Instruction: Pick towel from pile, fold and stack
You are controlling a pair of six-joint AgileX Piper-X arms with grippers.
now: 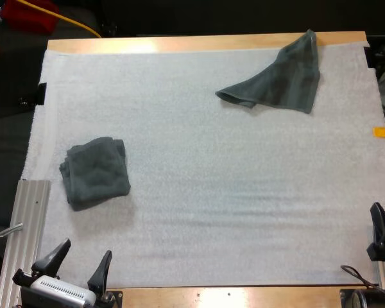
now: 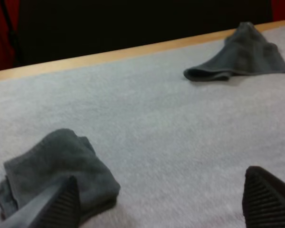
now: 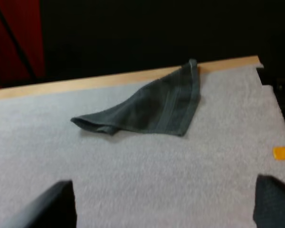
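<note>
White mat (image 1: 212, 192) is bearing a crumpled dark grey-green towel (image 1: 276, 80) far right, long axis crosswise, narrow end pointing left, and a folded dark grey-green towel (image 1: 95, 172) near-left. We are holding left gripper (image 1: 87, 248) and right gripper (image 3: 164, 183) spread, empty.

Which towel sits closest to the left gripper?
The folded towel, just ahead of the left gripper; the loose towel lies far off at the mat's far right.

A white mat (image 1: 212, 192) covers nearly all of the wooden table (image 1: 179, 43), bare wood showing along its far and near edges. A ribbed metal rail (image 1: 27, 218) lies at the mat's near left side; a yellow cable (image 1: 64, 18) runs beyond the far left corner
</note>
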